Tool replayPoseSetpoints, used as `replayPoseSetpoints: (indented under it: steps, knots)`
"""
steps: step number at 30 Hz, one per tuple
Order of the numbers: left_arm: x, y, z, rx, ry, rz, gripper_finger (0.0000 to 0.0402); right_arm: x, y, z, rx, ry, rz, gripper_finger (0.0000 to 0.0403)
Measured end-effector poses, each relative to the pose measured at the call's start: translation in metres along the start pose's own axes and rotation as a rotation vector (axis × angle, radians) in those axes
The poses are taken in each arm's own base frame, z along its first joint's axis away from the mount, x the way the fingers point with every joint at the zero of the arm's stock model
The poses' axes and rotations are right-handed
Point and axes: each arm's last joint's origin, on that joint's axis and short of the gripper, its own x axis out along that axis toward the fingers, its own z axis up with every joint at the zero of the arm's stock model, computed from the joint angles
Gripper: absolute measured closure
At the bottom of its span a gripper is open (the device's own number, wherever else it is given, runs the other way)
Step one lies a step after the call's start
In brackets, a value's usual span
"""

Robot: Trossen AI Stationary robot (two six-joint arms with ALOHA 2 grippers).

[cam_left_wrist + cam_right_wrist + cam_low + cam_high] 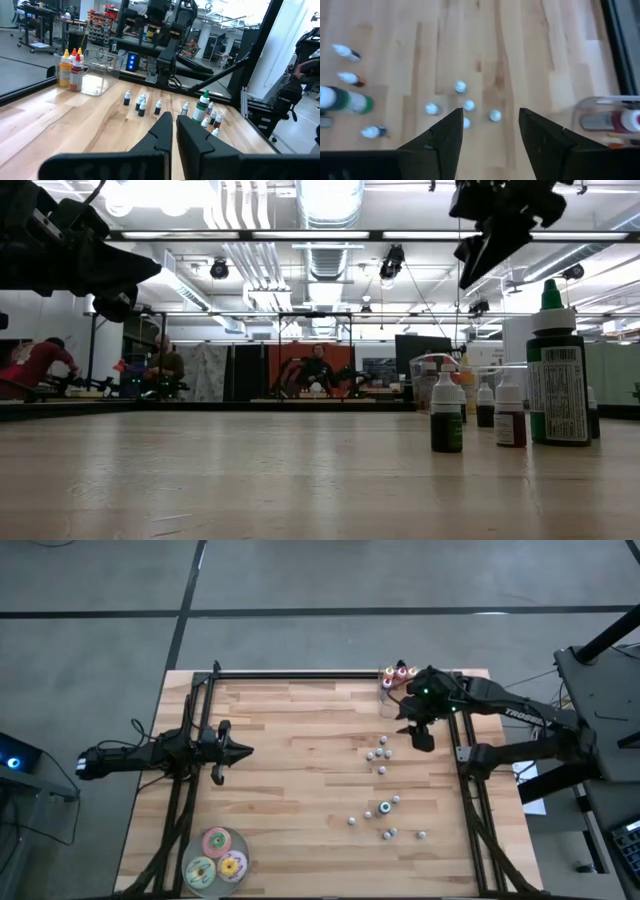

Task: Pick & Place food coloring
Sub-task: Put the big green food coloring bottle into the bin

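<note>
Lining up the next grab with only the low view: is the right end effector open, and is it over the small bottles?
Observer: Open, yes; the right end effector hangs above a cluster of small white-capped bottles.
Operator: Where does the clear container sit?
Observer: The clear container sits at the table corner nearest the right end effector, holding red, orange and yellow bottles.
Operator: And the left arm?
Observer: The left end effector waits shut over the table's left side.
</note>
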Motion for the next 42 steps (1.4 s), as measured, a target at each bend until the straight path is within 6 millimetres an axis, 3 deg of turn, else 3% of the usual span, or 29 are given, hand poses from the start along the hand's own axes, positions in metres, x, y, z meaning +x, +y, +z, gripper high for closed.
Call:
replayPoseSetpoints:
  steps: [11, 22, 32, 42]
  knots:
    - [0.000, 0.000, 0.000, 0.000, 0.000, 0.000, 0.0402, -0.002, 0.048, 0.017, -0.117, -0.022, 0.135, 0.0218]
    - [0.000, 0.000, 0.000, 0.000, 0.000, 0.000, 0.0402, 0.012, 0.091, 0.031, -0.168, 0.038, 0.205, 0.0218]
    - [0.000, 0.000, 0.000, 0.000, 0.000, 0.000, 0.0402, 0.023, 0.124, 0.051, -0.230, 0.074, 0.253, 0.0218]
    - [0.000, 0.000, 0.000, 0.000, 0.000, 0.000, 0.0402, 0.037, 0.147, 0.051, -0.313, 0.122, 0.294, 0.0218]
